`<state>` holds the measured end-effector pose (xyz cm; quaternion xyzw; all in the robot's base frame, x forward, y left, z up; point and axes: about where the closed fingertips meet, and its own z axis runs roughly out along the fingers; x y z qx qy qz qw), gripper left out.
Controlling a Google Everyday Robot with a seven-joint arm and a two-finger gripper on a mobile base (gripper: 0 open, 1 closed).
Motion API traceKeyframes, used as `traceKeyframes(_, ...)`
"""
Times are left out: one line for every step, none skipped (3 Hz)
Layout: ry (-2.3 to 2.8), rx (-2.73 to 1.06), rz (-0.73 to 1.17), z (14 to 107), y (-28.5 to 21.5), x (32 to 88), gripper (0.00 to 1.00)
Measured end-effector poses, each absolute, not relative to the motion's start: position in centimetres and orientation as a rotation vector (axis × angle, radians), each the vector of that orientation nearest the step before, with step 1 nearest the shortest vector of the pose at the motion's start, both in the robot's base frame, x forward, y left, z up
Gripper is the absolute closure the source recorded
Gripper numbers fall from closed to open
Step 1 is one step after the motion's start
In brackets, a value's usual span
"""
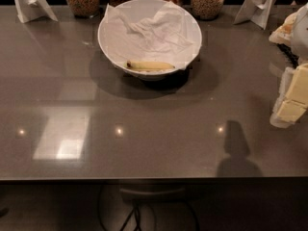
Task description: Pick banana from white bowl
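A large white bowl (108, 40) lined with crumpled white paper napkin stands at the back middle of the grey table. A small pale-yellow banana (150, 66) with a dark stem tip at its left end lies along the bowl's near inner edge. My gripper (291, 102), with cream blocky fingers, hangs at the right edge of the view, well to the right of the bowl and nearer the front, above the table. It holds nothing that shows.
Several glass jars of grains (208, 0) stand in a row behind the bowl. White folded stands sit at the back left (30, 4) and back right (260, 5). The table's front edge (144, 178) runs across the lower view.
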<state>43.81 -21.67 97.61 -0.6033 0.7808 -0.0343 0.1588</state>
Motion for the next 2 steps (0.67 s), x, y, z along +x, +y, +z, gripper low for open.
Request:
traceKeyframes(2.232, -1.725, -0.098, 97.6, -21.7, 43.8, 0.0)
traceKeyframes(2.134, -1.681, -0.063, 98.5, -19.7, 45.7, 0.0)
